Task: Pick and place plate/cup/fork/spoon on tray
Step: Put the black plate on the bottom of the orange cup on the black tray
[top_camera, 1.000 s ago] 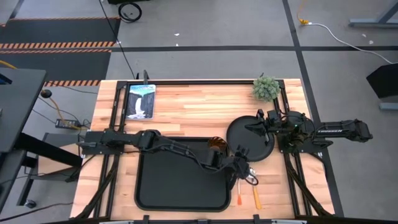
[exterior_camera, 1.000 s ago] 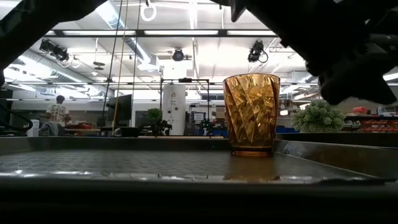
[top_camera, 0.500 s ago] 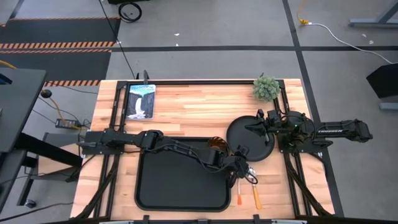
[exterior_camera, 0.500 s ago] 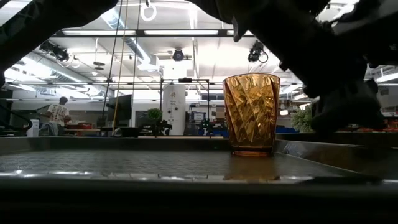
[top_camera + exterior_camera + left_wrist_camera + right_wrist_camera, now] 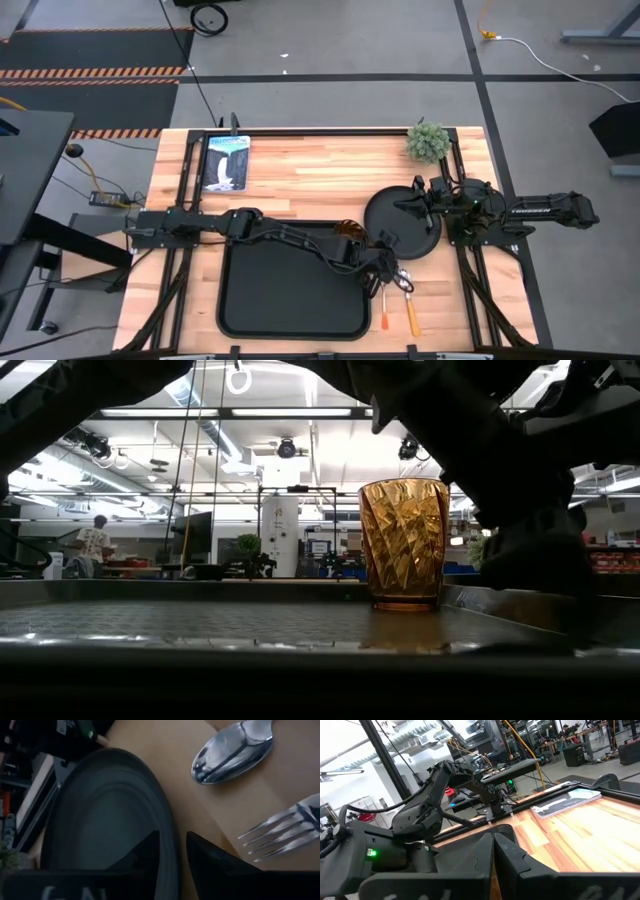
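Overhead, a wooden bench holds a large black rectangular tray near its front edge. The amber cup stands upright inside the tray, at its far right corner; from bench level the cup shows a faceted pattern and rests on the tray floor.

Just right of the tray lies the round black plate, flat on the wood. In front of the plate, the fork and the spoon lie side by side on the bare bench, handles pointing toward the front edge, the fork nearer the tray.

From the left side the left arm reaches across the tray, and its left hand sits low at the plate's near rim, just above the heads of the fork and spoon. Its wrist camera shows the two dark fingers slightly apart with the plate's raised rim running between them, not visibly clamped; the spoon bowl and fork tines lie close by on the wood.

At the plate's far right edge waits the right hand, its fingers pressed together and empty.

A small green plant and a picture book sit along the bench's far side.
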